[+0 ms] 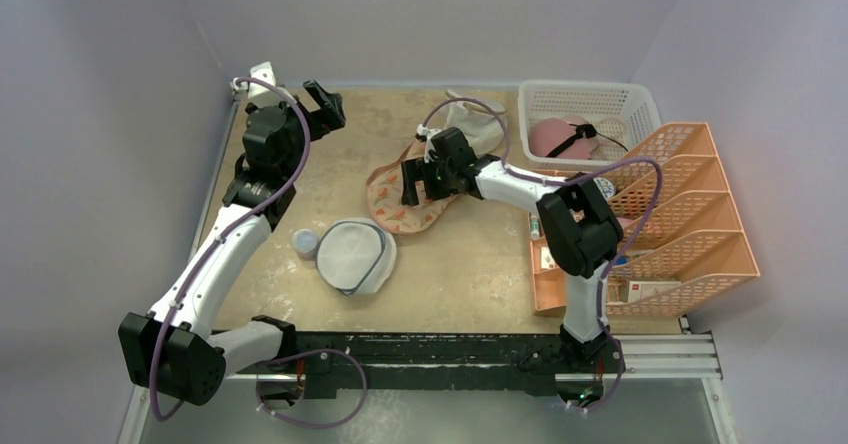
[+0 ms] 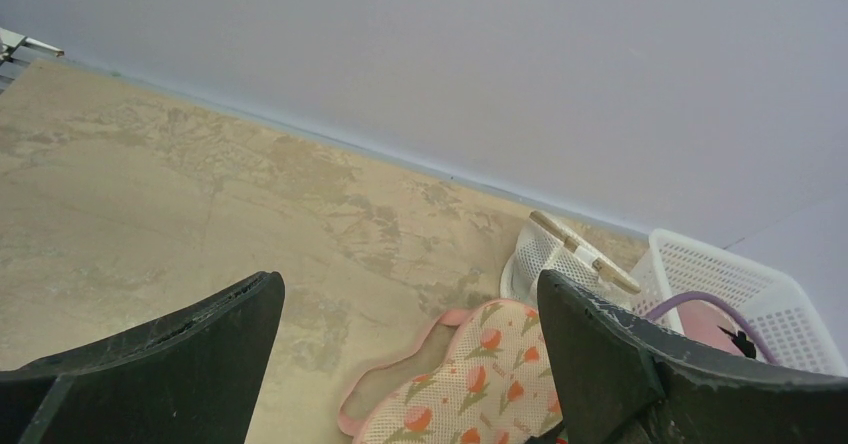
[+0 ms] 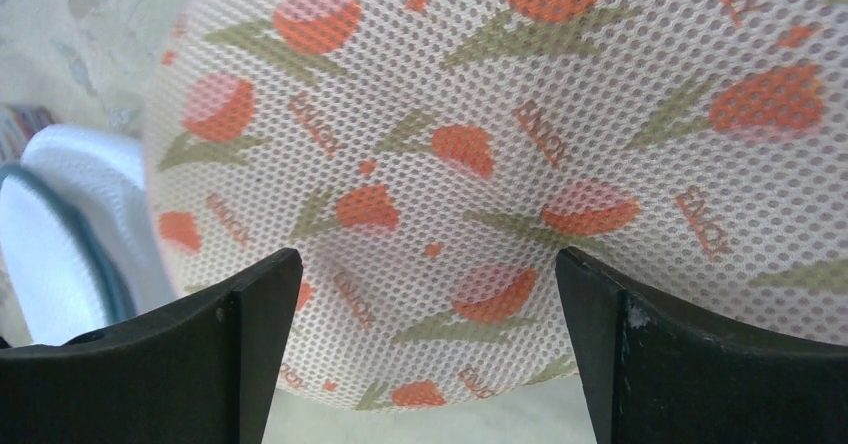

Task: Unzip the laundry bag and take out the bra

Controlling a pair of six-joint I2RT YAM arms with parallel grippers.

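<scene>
Laundry bag (image 1: 398,204), the peach pouch printed with orange-red tulips, lies flat near the middle of the table (image 1: 470,264), a little toward the far side. The right gripper (image 1: 412,182) is directly over its far half, jaws spread wide and holding nothing. In the right wrist view the printed mesh fills the space beyond and between the two dark fingers (image 3: 250,354); whether they touch the fabric cannot be told. The left gripper (image 1: 326,106) is raised well apart near the far left corner, also spread wide and empty. In its own view it looks across bare table toward the bag's pink-edged end. Whether the zip is open cannot be told from any view. Just beside the bag on the near left lies a round white mesh pouch (image 1: 355,256) with dark trim, with a small grey round thing (image 1: 304,241) touching its left edge. A white mesh cup-shaped pouch (image 1: 472,124) sits just beyond the bag. To the right, a white basket (image 1: 640,104) holds a pink rounded thing (image 1: 555,139) with a black strap, next to an orange file rack (image 1: 690,224).
</scene>
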